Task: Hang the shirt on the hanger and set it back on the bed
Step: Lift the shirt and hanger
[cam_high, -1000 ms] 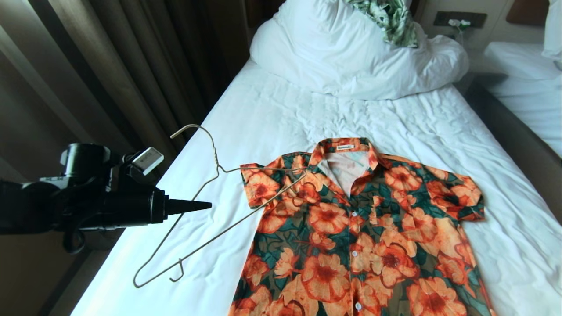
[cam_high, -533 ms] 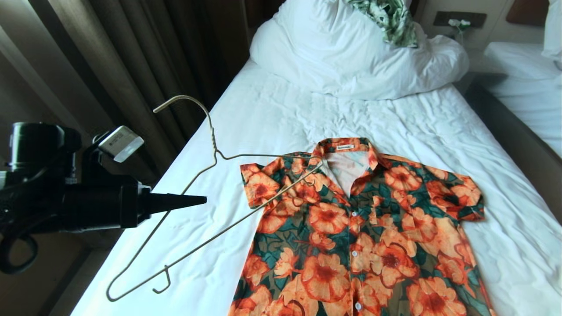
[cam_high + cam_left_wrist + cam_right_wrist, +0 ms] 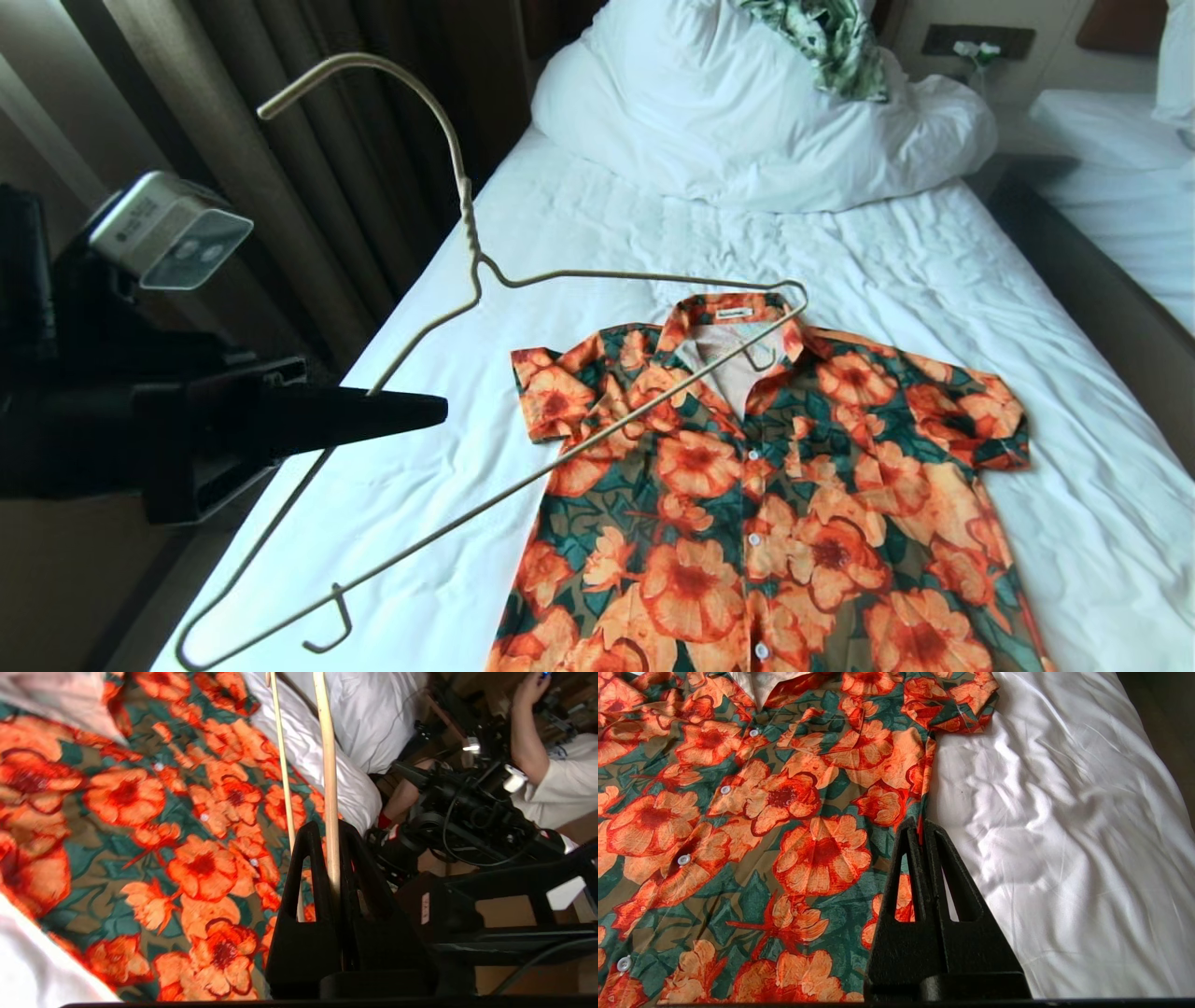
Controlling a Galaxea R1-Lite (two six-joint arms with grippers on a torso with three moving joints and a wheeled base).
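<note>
The shirt [image 3: 766,485], orange flowers on dark green, lies flat and buttoned on the bed [image 3: 560,243], collar toward the pillow. My left gripper [image 3: 434,411] hangs beside the bed's left edge, shut on the hanger [image 3: 597,276]. It grips one sloping arm of the thin cream wire, seen pinched between the jaws in the left wrist view [image 3: 327,765]. The hanger is lifted off the sheet and tilted, with its hook up over the curtain and its far corner above the collar. My right gripper [image 3: 920,826] is shut and empty over the shirt's [image 3: 784,812] side hem.
A bunched white duvet and pillow [image 3: 747,112] fill the head of the bed, with a green-and-white leaf-print garment [image 3: 831,37] on top. Dark curtains [image 3: 280,140] stand close on the left. A second bed [image 3: 1120,168] is at the right. A person's arm [image 3: 528,742] shows beyond the bed.
My left gripper has risen and drawn back to the left with the hanger. The hanger has come off the sheet and its far corner has swung from the shirt's shoulder to above the collar.
</note>
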